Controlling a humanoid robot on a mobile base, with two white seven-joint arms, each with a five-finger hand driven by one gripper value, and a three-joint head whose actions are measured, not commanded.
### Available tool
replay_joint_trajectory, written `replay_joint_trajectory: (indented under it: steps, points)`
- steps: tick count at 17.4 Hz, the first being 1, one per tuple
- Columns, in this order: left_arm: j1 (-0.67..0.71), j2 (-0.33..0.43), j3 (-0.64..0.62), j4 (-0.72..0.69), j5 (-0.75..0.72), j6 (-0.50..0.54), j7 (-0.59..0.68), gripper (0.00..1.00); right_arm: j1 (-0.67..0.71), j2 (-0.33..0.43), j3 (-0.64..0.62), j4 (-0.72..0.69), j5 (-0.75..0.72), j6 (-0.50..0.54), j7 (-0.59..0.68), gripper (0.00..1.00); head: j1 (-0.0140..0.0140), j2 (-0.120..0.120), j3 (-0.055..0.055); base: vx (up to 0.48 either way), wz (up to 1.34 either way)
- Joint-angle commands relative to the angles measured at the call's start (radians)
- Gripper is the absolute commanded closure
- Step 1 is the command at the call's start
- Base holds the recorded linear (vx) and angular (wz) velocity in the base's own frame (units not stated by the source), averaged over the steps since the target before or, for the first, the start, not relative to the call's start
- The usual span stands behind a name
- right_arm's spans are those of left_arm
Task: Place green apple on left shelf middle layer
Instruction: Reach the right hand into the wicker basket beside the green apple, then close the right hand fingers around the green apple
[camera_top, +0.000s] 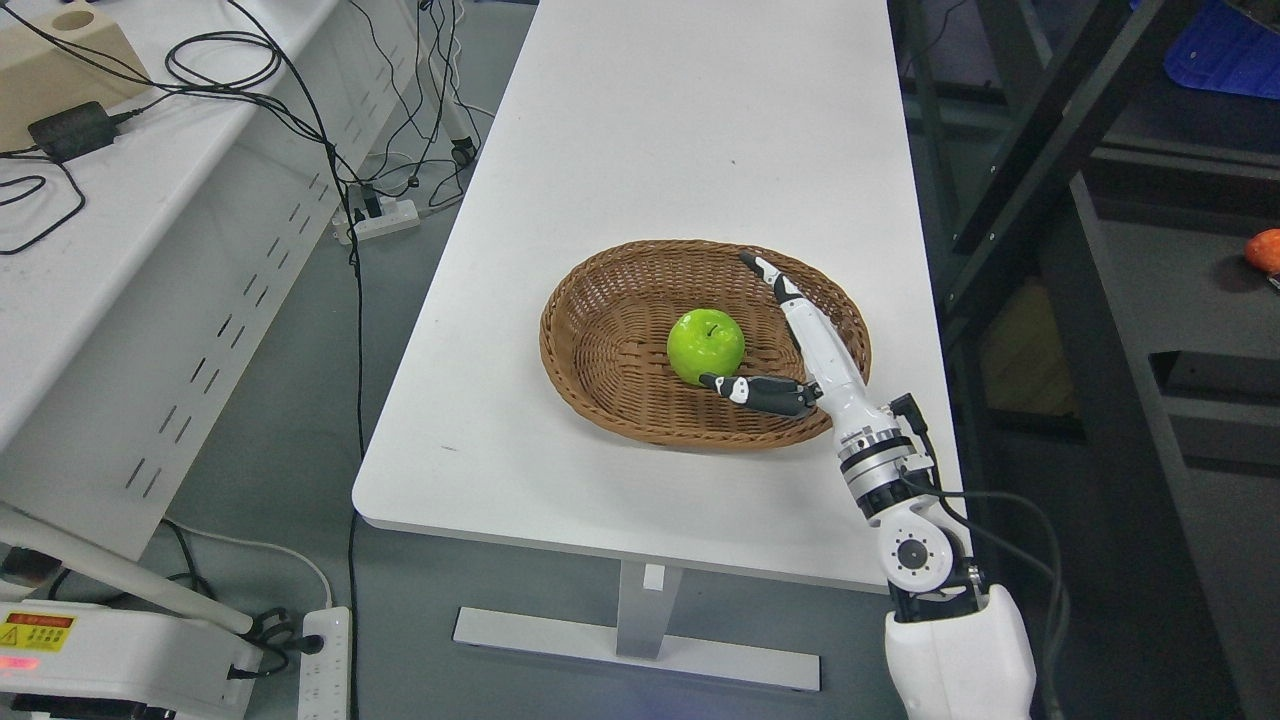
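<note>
An apple (706, 345) sits in a basket (600, 345) on the near half of the table (640, 130) in front of me. My right hand (800, 350) reaches into the basket from the lower right, fingers (770, 275) extended behind and to the right of the apple, thumb (745, 388) just in front of it, possibly touching. A bench (150, 230) strewn with cables (220, 70) runs along the left. Power strips (325, 665) lie on the floor between bench and table. Shelving (1150, 250) stands to the right.
</note>
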Motion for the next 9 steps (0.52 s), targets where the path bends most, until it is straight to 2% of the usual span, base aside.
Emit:
replay_joint_trajectory:
  steps: [1, 4, 9]
  points:
    - [0.0, 0.017, 0.001, 0.0, 0.0, -0.001, 0.0, 0.0, -0.073, -0.039, 0.03, 0.175, 0.073, 0.001, 0.004, 0.0, 0.0, 0.0, 0.0, 0.0, 0.0]
    - [0.0, 0.017, 0.001, 0.0, 0.0, -0.001, 0.0, 0.0, -0.087, -0.056, 0.083, 0.203, 0.083, -0.001, 0.004, 0.0, 0.0, 0.0, 0.0, 0.0, 0.0]
    - [0.0, 0.017, 0.001, 0.0, 0.0, -0.001, 0.0, 0.0, -0.103, -0.059, 0.086, 0.246, 0.077, -0.034, 0.002, 0.0, 0.0, 0.0, 0.0, 0.0, 0.0]
